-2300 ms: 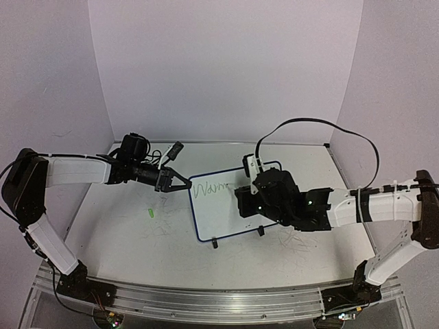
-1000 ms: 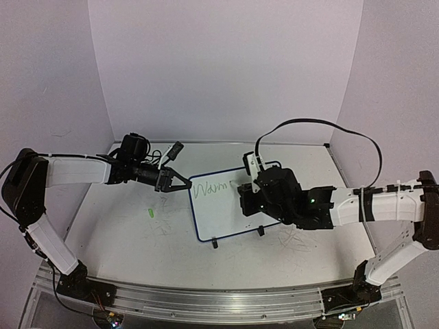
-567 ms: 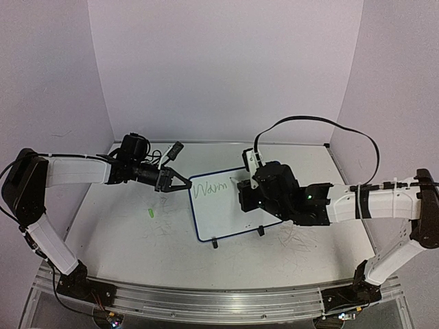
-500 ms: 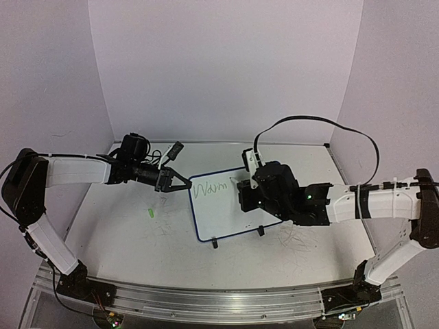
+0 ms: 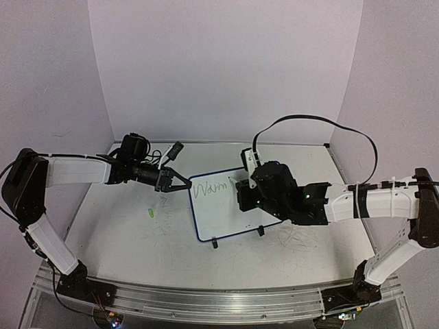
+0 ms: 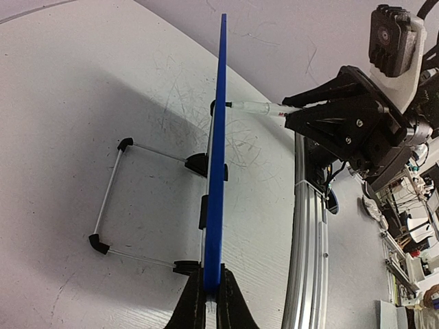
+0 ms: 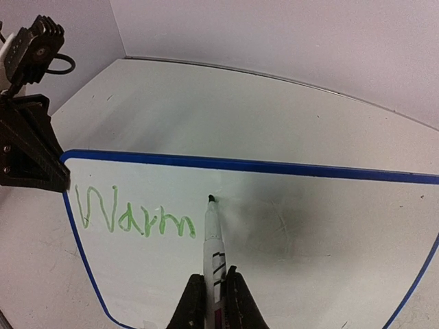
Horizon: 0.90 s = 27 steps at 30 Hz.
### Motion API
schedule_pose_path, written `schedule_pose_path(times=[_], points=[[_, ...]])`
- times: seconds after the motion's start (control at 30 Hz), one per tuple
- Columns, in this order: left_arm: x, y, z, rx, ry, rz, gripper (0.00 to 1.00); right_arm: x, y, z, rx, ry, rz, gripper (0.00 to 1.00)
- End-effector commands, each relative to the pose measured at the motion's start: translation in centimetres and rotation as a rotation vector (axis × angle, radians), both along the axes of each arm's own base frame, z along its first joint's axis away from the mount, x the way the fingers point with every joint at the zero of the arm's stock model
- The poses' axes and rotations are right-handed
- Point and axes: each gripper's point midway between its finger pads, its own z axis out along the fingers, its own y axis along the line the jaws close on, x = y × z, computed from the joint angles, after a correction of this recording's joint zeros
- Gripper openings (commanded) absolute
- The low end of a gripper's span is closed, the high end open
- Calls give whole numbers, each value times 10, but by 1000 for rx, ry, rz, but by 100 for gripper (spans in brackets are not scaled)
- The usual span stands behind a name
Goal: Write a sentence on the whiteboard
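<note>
1. Writing is the step in hand: the right gripper [image 7: 214, 284] pinches a marker [image 7: 212, 243] between its jaws, with the tip at the surface of the whiteboard [image 7: 315, 233], just right of the last green letter.
2. The sentence [image 7: 134, 218] reads only "Warm", at the board's upper left. I judge the task to be at an early stage, with most of the words not yet written.
3. The left gripper [image 6: 211, 301] has its jaws pressed onto the board's blue left rim, bracing it. The board stands tilted on the table [image 5: 123, 233], between the two arms.
4. The next move, as I judge it, is to form the following letter to the right. That calls for light, even tip pressure so the propped board does not shift.
5. Count: one whiteboard, one marker, four letters, two black feet [image 5: 215, 242] seen from above, and one small green bit [image 5: 150, 212] on the table well left of the board, too small to identify.
</note>
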Motion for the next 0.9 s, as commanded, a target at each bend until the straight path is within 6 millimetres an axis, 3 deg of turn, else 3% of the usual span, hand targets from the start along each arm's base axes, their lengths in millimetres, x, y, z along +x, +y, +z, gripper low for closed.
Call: schedule_pose_path(times=[0.0, 0.57, 0.87], points=[[-8, -8, 11, -12, -19, -44, 0, 0, 0, -10, 0, 39, -11, 0], [-9, -8, 10, -11, -15, -46, 0, -14, -8, -31, 19, 109, -4, 0], [-8, -8, 10, -12, -17, -46, 0, -13, -20, -19, 30, 84, -50, 0]])
